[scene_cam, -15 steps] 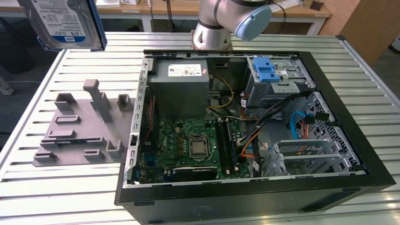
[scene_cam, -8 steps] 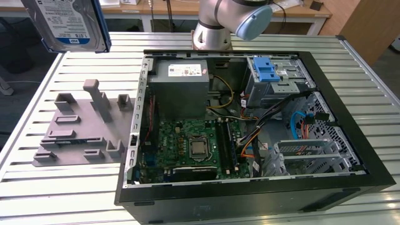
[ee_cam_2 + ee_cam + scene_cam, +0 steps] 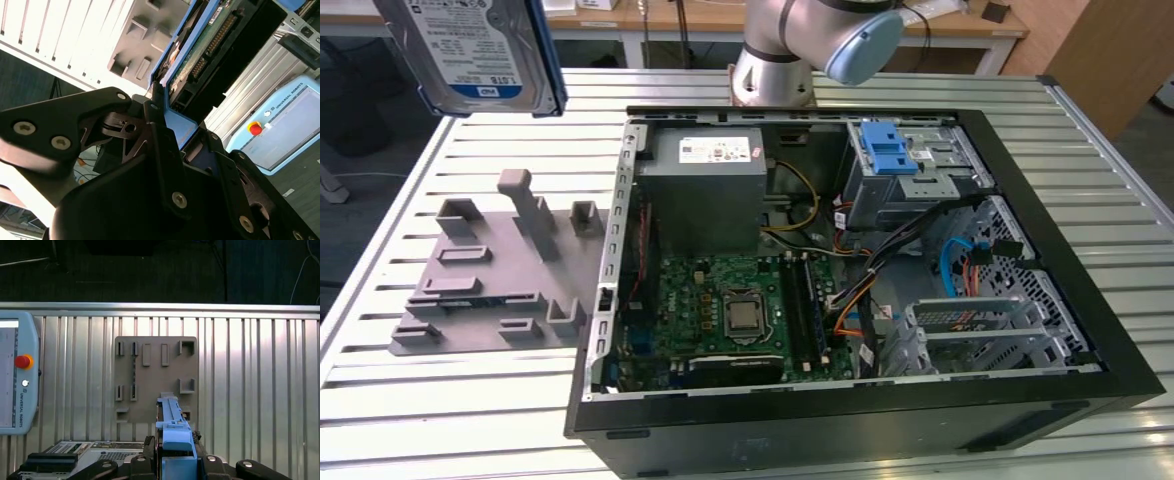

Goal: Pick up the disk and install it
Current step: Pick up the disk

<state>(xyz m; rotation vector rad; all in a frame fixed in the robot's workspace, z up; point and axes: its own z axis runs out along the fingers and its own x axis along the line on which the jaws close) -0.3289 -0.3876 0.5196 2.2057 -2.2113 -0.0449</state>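
We have our gripper [image 3: 176, 454] clenched on the disk [image 3: 470, 50] — held aloft, at twelve o'clock from the grey holder [image 3: 494, 280].

My pincer [image 3: 176, 456] grips the disk [image 3: 172, 422] edge-on, with the jaws closed against either side of its blue frame. Beyond the disk, the grey holder [image 3: 150, 375] lies flat on the ribbed metal desk [image 3: 250, 390], and I see its slots and posts from above. A control tablet [image 3: 12, 390] with a red button [image 3: 22, 361] rests on the desk beside the holder, not touching it.
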